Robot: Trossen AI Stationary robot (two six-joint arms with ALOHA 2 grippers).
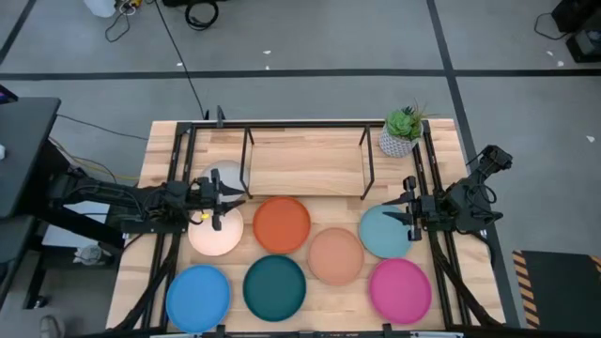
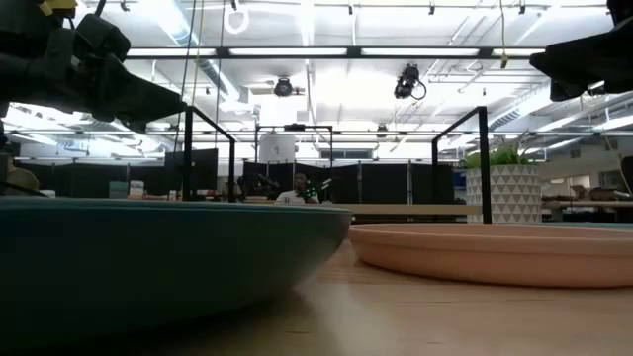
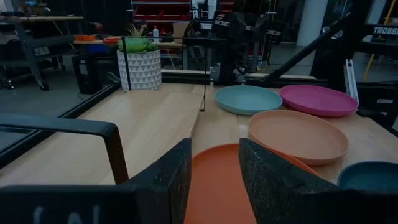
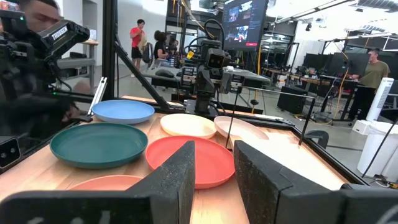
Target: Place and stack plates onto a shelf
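Eight plates lie flat on the tabletop in front of and beside the shelf (image 1: 308, 161), a black rod rack with a wood board. They are white (image 1: 218, 175), cream (image 1: 214, 237), orange (image 1: 282, 225), peach (image 1: 335, 255), pale teal (image 1: 380, 233), magenta (image 1: 399, 289), dark teal (image 1: 274, 286) and blue (image 1: 198, 298). My left gripper (image 1: 225, 205) hovers open over the white and cream plates, pointing at the orange plate (image 3: 217, 180). My right gripper (image 1: 402, 210) hovers open over the pale teal plate, facing the orange plate (image 4: 193, 158).
A small white pot with a green plant (image 1: 402, 133) stands at the shelf's right end. Black rails (image 1: 434, 235) run along both table sides under the arms. In the low view the dark teal plate (image 2: 148, 257) and the peach plate (image 2: 495, 252) fill the foreground. People stand in the room beyond.
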